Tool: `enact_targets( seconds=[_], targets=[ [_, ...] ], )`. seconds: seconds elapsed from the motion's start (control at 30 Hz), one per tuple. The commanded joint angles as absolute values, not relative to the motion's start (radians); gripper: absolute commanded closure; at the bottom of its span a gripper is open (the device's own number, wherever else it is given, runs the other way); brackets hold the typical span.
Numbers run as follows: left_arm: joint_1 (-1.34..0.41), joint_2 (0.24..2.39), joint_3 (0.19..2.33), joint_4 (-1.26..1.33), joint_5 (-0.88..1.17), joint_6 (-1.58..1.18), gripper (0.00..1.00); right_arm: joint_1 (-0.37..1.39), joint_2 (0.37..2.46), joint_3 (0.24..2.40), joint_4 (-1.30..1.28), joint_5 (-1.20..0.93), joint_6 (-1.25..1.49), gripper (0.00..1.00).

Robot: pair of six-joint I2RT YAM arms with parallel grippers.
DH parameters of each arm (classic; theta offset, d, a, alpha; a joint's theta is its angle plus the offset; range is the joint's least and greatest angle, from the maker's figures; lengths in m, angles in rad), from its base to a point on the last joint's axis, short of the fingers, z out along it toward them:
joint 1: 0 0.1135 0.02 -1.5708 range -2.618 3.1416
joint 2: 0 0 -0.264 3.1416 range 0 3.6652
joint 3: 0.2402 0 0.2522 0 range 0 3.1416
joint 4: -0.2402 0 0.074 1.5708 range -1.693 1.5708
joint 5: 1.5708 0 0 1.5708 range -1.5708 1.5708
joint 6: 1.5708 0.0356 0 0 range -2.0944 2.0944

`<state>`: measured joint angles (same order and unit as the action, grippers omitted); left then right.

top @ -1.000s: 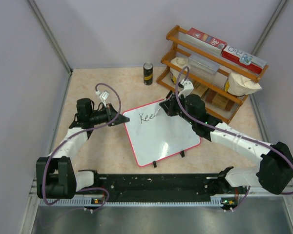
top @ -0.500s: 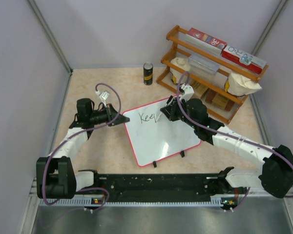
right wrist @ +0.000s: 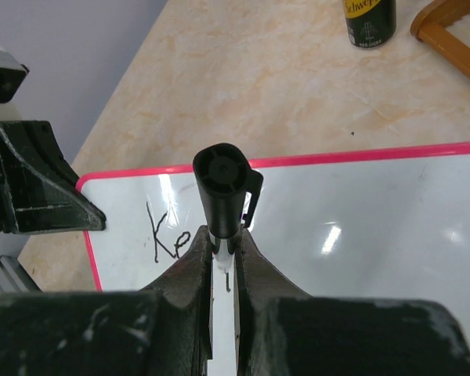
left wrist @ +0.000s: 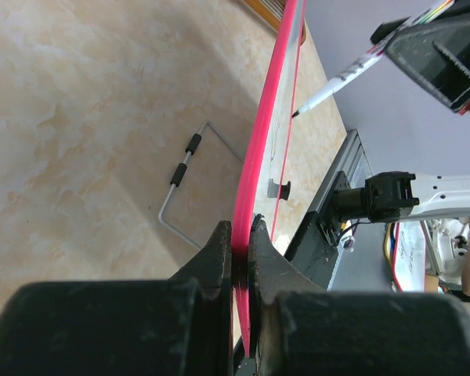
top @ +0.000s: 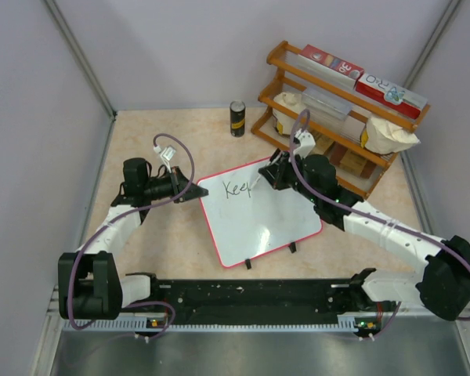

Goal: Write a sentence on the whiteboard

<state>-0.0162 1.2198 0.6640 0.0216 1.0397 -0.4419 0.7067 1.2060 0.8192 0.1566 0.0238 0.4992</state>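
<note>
A beige marbled table [top: 164, 133] filled the floor of the cell. The whiteboard [top: 258, 223] lay turned at an angle in the middle of it, its red-pink rim showing all round; in the left wrist view [left wrist: 260, 149] the board's edge ran away from the camera.

A wooden rack [top: 276, 55] stood at the far right, carrying two red-and-white boxes [top: 331, 63] on top and pale bags [top: 388, 133] lower down.

The left gripper [top: 189, 192] reached in from the left and pinched the board's left corner, its jaws closed tight on the rim [left wrist: 239, 235]. The right gripper [top: 268, 176] reached over the board's far edge from the right, clamped around a marker [right wrist: 222, 184] held at a slant between its fingers [right wrist: 186, 266].

A dark can [top: 237, 117] stood on the table beyond the board, left of the rack. A bent wire stand [left wrist: 184, 160] with black sleeves stood under the board.

The marker's tip [left wrist: 298, 112] was at the board's surface; whether it touched could not be told. The sentence [top: 237, 189] so far read "Keep", in thin black strokes near the board's far left corner, just left of the marker. Two small black clips [top: 250, 263] sat on the near edge.
</note>
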Motion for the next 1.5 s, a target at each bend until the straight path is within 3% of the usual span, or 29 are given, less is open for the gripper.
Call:
enact_targets(
  seconds=[0.0,1.47],
  targets=[
    [-0.032,1.224,0.66,-0.023,0.931,-0.324,1.0,0.675,1.223,0.905,0.224,0.011,0.525,1.0],
    [-0.034,1.221,0.661,-0.028,0.93,-0.324,1.0,0.643,1.249,0.868,0.176,0.074,0.546,1.0]
  ],
)
